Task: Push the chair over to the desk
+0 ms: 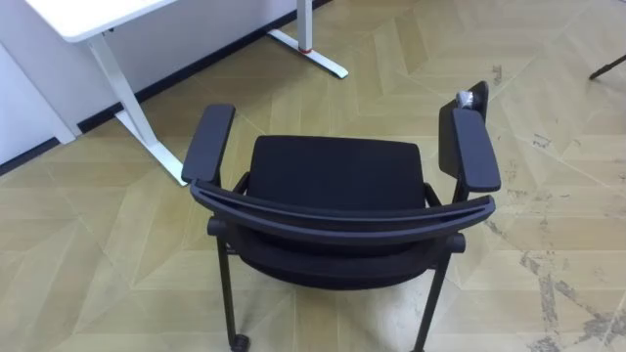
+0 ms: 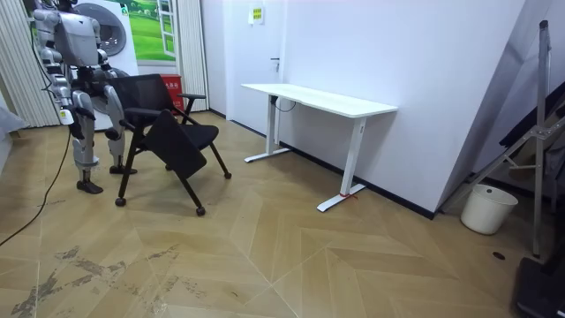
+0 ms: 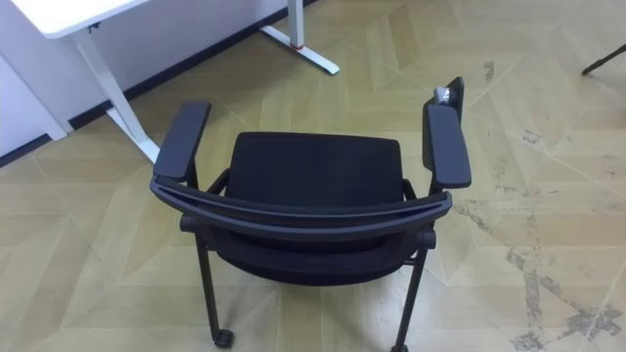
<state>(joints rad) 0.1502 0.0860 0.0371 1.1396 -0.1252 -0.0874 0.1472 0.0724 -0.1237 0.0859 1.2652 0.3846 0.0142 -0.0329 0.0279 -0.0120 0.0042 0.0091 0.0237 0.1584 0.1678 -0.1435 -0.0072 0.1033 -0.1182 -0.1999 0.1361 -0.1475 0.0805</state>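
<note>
Fingers of the right hand (image 2: 64, 113) and the left hand (image 2: 118, 108): we are finding them too small to read, so cannot tell. Just ahead of them the chair (image 1: 333, 176) stands with its backrest (image 1: 342, 217) robotward, presumably for rolling on casters (image 1: 238, 341) toward the desk (image 1: 88, 15) beyond.

Both head eyes look steeply down from close behind the chair (image 1: 337, 176), facing the white surface (image 1: 88, 15); the room camera stands far off across the floor (image 2: 353, 265), taking in robot, chair and surface together.
</note>
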